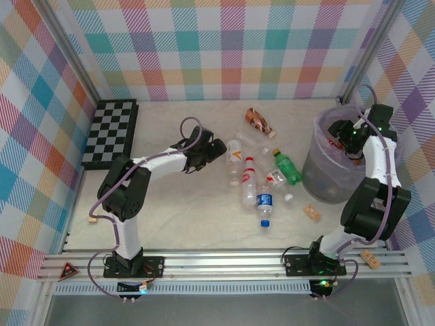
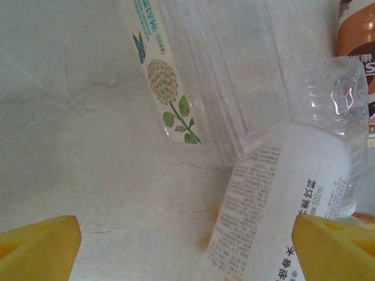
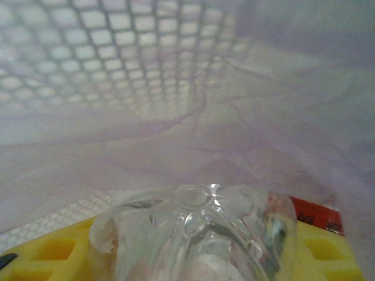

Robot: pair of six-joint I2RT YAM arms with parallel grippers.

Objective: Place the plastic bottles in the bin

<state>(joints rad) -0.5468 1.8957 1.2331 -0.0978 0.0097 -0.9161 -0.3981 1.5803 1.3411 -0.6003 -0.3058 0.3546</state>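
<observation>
Right jaws: opening around a clear ribbed plastic bottle [image 3: 193, 234], base towards the camera. They hang inside the round grey translucent bin [image 1: 319, 173], right of frame in the top view.
Bin liner: pale purple plastic bag [image 3: 263, 117], slack and creased, with the bin's mesh wall showing through it.
Left jaws: released and spread wide, nothing held. The yellow fingertips [image 2: 38, 249] sit in both lower corners of the left wrist view, low over the table [image 1: 170, 204].
Likely left target: white-labelled clear bottle [image 2: 281, 211]. It lies partly between the tips, crowding the right one, not centred.
Bottles still out: a loose cluster mid-frame in the top view. It includes a brown-red wrapped bottle [image 1: 258, 121] at the top, a green bottle [image 1: 287, 166] and a blue-labelled bottle [image 1: 265, 202] lowest.
Risk 1: if you close the left jaws now, the right tip probably lands on the white-labelled bottle rather than beside it. It then rolls or squirts out.
Risk 2: the square clear bottle with a flower label [image 2: 222, 76] lies against the target, so a push moves both.
Risk 3: loose liner could snag the right jaws on the way out.
View gap: the top view gives layout and arm reach, but the wrists cover both grips. The wrist views settle jaw spread and the bottle between the right jaws.
</observation>
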